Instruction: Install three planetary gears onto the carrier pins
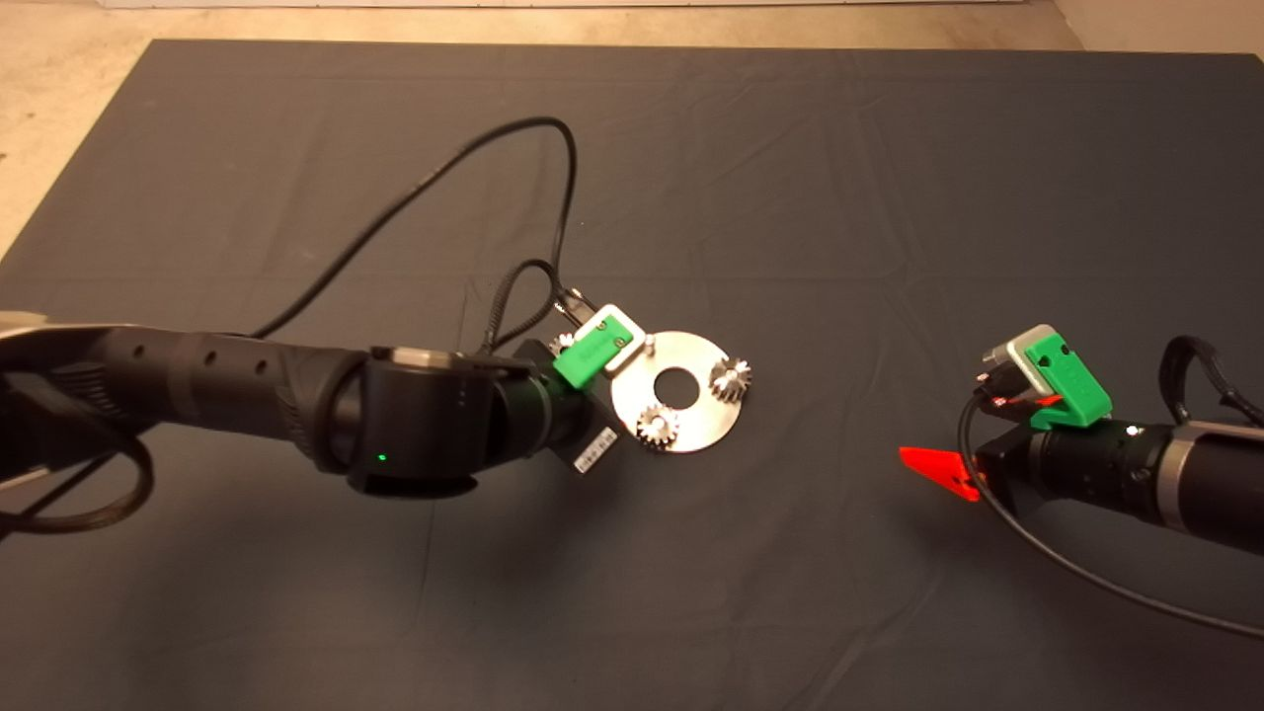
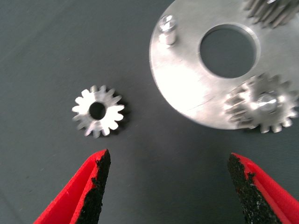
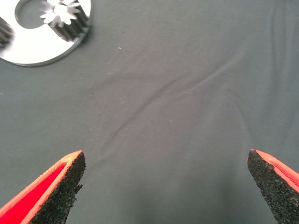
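The silver disc lies mid-mat. Two planetary gears sit on carrier pins; the third pin stands bare. The third gear lies flat on the mat just left of the disc, partly hidden by my left gripper. In the left wrist view this loose gear lies ahead of the open, empty left gripper, near one finger, with the bare pin and disc beyond. My right gripper hovers open and empty to the right of the disc.
The dark mat has shallow wrinkles. A black cable loops up from the left wrist over the mat. Pale floor borders the mat at the far left and top.
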`<state>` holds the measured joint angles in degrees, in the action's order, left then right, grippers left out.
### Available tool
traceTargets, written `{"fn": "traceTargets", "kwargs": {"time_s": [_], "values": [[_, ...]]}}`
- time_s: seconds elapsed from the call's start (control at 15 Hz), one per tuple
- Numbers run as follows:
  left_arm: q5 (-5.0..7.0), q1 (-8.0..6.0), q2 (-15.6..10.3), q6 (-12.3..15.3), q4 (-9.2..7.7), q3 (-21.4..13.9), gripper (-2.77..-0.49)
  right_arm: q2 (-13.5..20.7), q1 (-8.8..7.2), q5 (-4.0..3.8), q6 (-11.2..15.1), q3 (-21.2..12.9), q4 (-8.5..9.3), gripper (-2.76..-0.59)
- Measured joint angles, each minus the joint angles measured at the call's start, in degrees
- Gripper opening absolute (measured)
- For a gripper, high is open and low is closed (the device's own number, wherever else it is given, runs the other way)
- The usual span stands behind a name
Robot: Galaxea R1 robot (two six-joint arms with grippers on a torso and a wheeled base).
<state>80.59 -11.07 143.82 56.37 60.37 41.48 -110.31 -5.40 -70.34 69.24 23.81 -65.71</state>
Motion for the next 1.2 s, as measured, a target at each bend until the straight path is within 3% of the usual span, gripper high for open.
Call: {"fn": "traceTargets", "kwargs": {"time_s": [0.27, 0.33, 0.4, 0.53, 0.6, 0.67, 1.0, 1.13, 1.2], "values": [[-0.35, -0.06, -1.2, -1.7, -0.56, 1.0, -1.50, 0.0, -0.35, -0.02, 0.0, 0.0, 0.00, -0.76], [-1.02, -0.06, -1.6, -1.8, -0.59, 1.9, -1.50, 0.0, -0.63, -0.06, 0.0, 0.0, 0.00, -0.76], [-2.35, -0.06, -2.1, -1.8, -0.59, 2.9, -1.50, 0.0, -0.64, -0.11, 0.0, 0.0, 0.00, -0.76], [-6.68, -0.06, -3.3, -1.9, -0.63, 5.3, -1.50, 0.0, -1.41, -0.13, -0.5, 0.0, 0.00, -0.76], [-8.19, -0.06, -3.7, -2.0, -0.61, 6.8, -1.50, 0.0, -2.15, -0.11, -1.1, 0.0, 0.00, -0.76], [-8.85, -0.07, -4.1, -2.3, -0.61, 7.9, -1.50, 0.0, -2.56, -0.16, -1.4, 0.0, 0.00, -0.76], [-9.77, -0.06, -4.6, -3.9, -0.63, 9.0, -1.50, 0.0, -2.54, -0.20, -1.5, 0.0, 0.02, -0.76], [-11.76, -0.06, -5.1, -4.0, -0.63, 9.1, -1.50, 0.0, -2.56, -0.19, -1.5, 0.0, 0.02, -0.76], [-12.16, -0.06, -5.3, -4.0, -0.67, 9.2, -1.50, -0.2, -2.55, -0.20, -1.5, 0.0, 0.02, -0.76]]}}
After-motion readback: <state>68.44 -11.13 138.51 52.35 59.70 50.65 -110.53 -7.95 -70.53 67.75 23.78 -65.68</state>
